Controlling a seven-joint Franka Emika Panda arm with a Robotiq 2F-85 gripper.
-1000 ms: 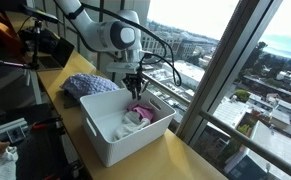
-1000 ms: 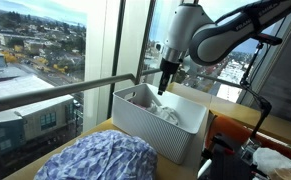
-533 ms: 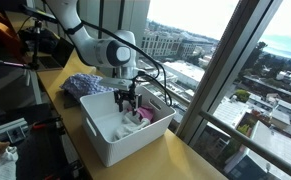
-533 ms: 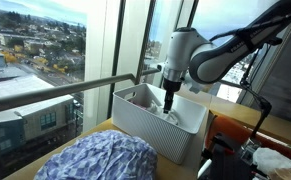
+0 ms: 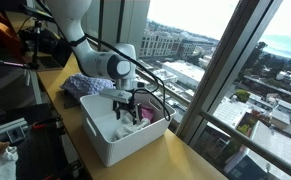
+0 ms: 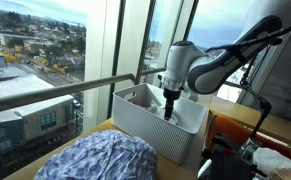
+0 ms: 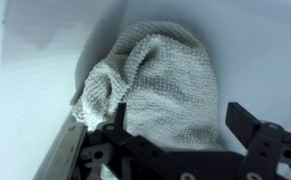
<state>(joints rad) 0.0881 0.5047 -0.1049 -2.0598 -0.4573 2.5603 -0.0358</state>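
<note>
Down into the white bin is where the claw has gone: a second ago it hung above the rim, and now its fingers sit below the bin's top edge, with the arm bent lower over the table. In both exterior views the claw stands upright inside the bin, near the middle.

From the wrist view the claw is spread wide, one dark finger on each side of the frame, and it has hold of nothing. Between and just beyond the fingers lies a grey knitted cloth, bunched into a rounded heap on the bin's floor, with a folded flap hanging off one side toward the bin's pale wall. Whether the fingertips touch the knit I cannot tell.

A pink cloth shows in the bin just beside the claw, on the window side. Outside the bin, a blue patterned cloth lies crumpled on the table, close against the bin's end; it fills the foreground in an exterior view.
</note>
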